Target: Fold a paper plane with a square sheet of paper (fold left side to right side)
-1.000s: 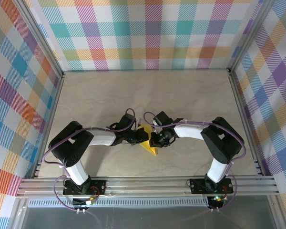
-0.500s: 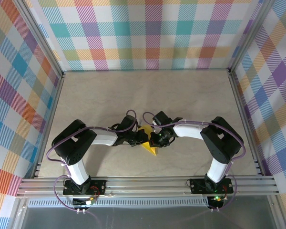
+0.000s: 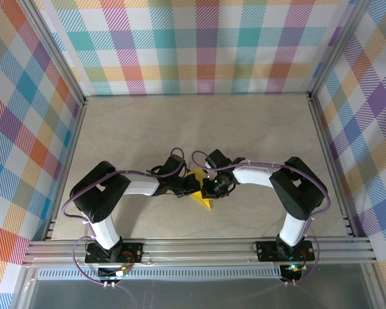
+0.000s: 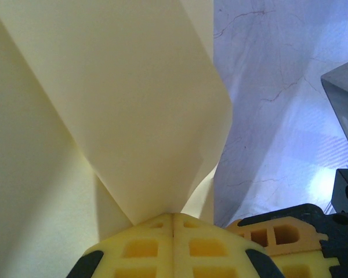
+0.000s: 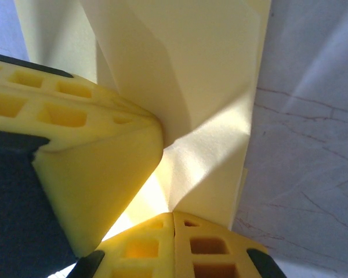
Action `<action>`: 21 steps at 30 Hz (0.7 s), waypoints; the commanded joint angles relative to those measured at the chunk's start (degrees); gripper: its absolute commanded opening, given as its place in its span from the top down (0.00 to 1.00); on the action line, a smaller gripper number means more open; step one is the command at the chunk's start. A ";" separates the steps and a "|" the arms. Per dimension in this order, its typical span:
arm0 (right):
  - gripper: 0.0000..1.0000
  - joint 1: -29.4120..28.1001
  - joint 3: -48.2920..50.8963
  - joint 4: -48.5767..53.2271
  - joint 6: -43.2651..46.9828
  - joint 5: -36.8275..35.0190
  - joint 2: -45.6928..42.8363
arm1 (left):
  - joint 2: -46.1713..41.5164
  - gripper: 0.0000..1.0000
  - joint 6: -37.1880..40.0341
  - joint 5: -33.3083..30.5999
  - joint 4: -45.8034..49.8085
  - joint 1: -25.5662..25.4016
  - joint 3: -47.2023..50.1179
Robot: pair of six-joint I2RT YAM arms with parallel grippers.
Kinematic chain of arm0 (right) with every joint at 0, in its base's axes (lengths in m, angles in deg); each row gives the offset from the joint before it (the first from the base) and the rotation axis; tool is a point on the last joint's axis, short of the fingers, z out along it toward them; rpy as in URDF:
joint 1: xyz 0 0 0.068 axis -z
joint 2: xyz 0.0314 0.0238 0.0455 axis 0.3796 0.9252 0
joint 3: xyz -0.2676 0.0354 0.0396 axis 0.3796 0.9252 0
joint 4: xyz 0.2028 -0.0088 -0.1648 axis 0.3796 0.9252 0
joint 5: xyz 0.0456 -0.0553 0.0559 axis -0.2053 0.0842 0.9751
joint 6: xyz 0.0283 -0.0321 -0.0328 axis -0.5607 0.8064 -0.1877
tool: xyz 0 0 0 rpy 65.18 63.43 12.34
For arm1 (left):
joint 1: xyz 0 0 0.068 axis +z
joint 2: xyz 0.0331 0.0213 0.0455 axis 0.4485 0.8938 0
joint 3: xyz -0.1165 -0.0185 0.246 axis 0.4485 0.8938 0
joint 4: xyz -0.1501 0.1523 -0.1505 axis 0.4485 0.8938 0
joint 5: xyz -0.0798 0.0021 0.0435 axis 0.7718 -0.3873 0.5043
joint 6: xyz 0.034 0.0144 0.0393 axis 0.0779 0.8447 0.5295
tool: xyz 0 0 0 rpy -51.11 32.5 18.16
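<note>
Marble pattern in pale beige is covering the table (image 3: 148,129), and walls (image 3: 199,45) in colourful checks are standing around it on three sides, with metal rails (image 3: 199,248) running along the near edge. Near the front middle the creased yellow sheet of paper (image 3: 204,199) is sitting between the two arms, one pointed corner sticking toward the near edge. The left tool (image 3: 192,187) and the right tool (image 3: 210,188) are meeting over it, each with fingers pressed fully together and pinching a fold of the paper.
</note>
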 commanded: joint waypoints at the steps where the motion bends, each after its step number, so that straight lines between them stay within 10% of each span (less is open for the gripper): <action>1: 1.00 -1.62 4.01 10.53 1.11 -6.29 5.78 | 2.17 1.00 0.77 -4.34 3.01 1.85 -1.08; 21: 1.00 -1.71 5.35 9.86 0.44 -5.64 5.86 | 6.22 1.00 6.48 -3.06 5.79 8.75 -6.17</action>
